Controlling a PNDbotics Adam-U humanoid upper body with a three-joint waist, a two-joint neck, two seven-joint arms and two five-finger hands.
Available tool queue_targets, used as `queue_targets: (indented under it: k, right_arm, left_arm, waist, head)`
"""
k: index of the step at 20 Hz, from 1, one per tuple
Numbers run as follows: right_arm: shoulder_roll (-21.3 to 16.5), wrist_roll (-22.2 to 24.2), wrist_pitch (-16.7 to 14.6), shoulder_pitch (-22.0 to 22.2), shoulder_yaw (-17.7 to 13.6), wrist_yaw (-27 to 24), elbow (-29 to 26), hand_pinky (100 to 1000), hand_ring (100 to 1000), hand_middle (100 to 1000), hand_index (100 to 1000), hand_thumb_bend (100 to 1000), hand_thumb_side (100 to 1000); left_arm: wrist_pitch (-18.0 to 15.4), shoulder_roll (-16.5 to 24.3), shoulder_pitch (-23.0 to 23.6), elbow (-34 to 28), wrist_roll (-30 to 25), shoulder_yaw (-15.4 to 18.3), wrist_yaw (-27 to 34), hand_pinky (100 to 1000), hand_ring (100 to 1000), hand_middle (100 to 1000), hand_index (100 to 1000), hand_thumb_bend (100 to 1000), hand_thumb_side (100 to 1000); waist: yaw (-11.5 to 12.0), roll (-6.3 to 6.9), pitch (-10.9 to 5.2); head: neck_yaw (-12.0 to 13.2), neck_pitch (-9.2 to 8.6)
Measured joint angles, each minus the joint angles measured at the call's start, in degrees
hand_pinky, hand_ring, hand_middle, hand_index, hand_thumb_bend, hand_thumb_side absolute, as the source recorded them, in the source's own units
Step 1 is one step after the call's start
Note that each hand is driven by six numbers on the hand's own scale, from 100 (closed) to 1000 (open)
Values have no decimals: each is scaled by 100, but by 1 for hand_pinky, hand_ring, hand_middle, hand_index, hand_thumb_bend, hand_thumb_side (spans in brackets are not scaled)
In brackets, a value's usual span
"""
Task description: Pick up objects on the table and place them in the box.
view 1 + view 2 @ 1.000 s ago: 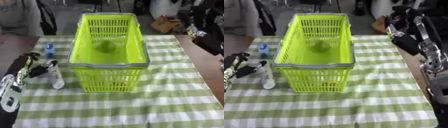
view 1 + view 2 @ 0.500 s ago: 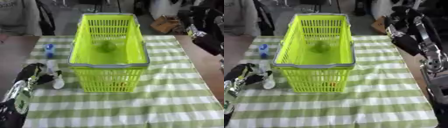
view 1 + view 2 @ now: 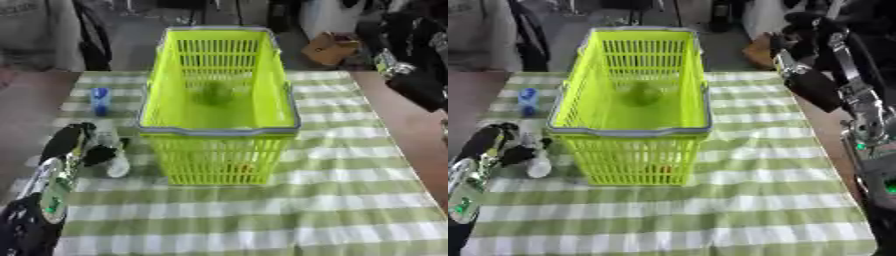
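Note:
A lime-green basket (image 3: 219, 132) stands in the middle of the checked tablecloth. A round green object (image 3: 213, 92) lies inside it towards the far end. A clear bottle (image 3: 111, 157) lies on the cloth just left of the basket's near corner. My left hand (image 3: 74, 142) comes in from the lower left, its fingers and thumb still open at the bottle's upper part. A small blue bottle (image 3: 100, 99) stands further back on the left. My right hand (image 3: 796, 31) is raised at the upper right, well above the table and away from the basket.
The green-and-white cloth (image 3: 289, 210) lies flat in front of and right of the basket. Bare brown table (image 3: 411, 135) shows along the right edge. A cardboard box (image 3: 331, 47) and dark clutter sit on the floor behind.
My left hand has come down at the clear bottle. The bottle has barely shifted. The right arm has stayed up.

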Motion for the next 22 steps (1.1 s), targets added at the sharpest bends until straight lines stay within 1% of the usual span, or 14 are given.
queue_targets:
  k: [4,5,7,9,10,12,13,16,17,18,19,20,21,22]
  right_arm:
    - [0,0,0,1,1,-1,0,611,569,711,862,295,604]
    - [0,0,0,1,1,-1,0,611,569,711,862,295,604]
    - [0,0,0,1,1,-1,0,611,569,711,862,294,604]
    - [0,0,0,2,1,-1,0,611,569,711,862,294,604]
    - [0,0,0,2,1,-2,0,611,569,711,862,294,604]
    - [0,0,0,2,1,-2,0,611,569,711,862,294,604]
    - [0,0,0,2,1,-2,0,611,569,711,862,294,604]
    - [0,0,0,4,5,-3,0,612,570,711,862,293,604]
    - [0,0,0,4,6,-3,0,612,570,711,862,290,610]
    - [0,0,0,4,9,-3,0,612,570,712,862,293,604]
    - [0,0,0,4,10,-3,0,612,570,712,862,293,604]
    - [0,0,0,4,11,-3,0,612,570,712,862,292,604]
    - [0,1,0,4,12,-3,0,612,570,712,862,292,604]
    - [0,1,0,4,12,-3,0,612,570,712,862,291,605]
  left_arm:
    - [-55,-5,-36,35,-185,2,-225,495,785,704,866,726,670]
    - [-54,-11,-39,50,-188,3,-262,490,784,701,865,720,666]
    - [-32,-33,-49,81,-157,6,-291,449,768,685,861,697,643]
    - [-7,-36,-55,136,-93,7,-287,445,763,683,861,686,645]
    - [3,-36,-55,166,-69,8,-275,454,766,686,866,641,682]
    - [13,-37,-53,244,-46,8,-240,464,774,693,874,667,769]
    - [13,-78,-31,294,-46,4,-214,468,778,695,877,647,814]
    - [91,-160,-14,312,26,41,-105,483,807,714,893,606,846]
    - [149,-188,-7,309,84,73,-43,482,806,714,893,606,846]
    - [207,-209,-3,306,143,96,33,471,804,715,893,599,806]
    - [252,-228,-2,306,191,110,106,471,804,715,893,599,806]
    - [287,-233,-1,309,229,111,180,402,769,681,876,538,706]
    - [307,-242,3,311,254,110,258,402,769,681,876,538,706]
    - [318,-254,3,311,279,110,327,225,634,572,820,295,419]
  waist:
    - [-3,12,-11]
    - [-3,14,-11]
    - [-3,14,-15]
    - [-4,14,-23]
    - [-4,12,-24]
    - [-4,11,-24]
    - [-4,3,-17]
    - [-3,-3,-16]
    - [-1,-1,-17]
    - [0,-1,-18]
    - [2,-2,-19]
    - [4,-1,-21]
    - [4,-1,-21]
    - [4,-1,-25]
  head:
    - [0,0]
    - [0,0]
    - [0,0]
    - [0,0]
    - [0,0]
    - [0,1]
    - [0,1]
    - [0,2]
    - [0,2]
    - [0,2]
    - [0,2]
    - [0,2]
    - [0,2]
    - [0,2]
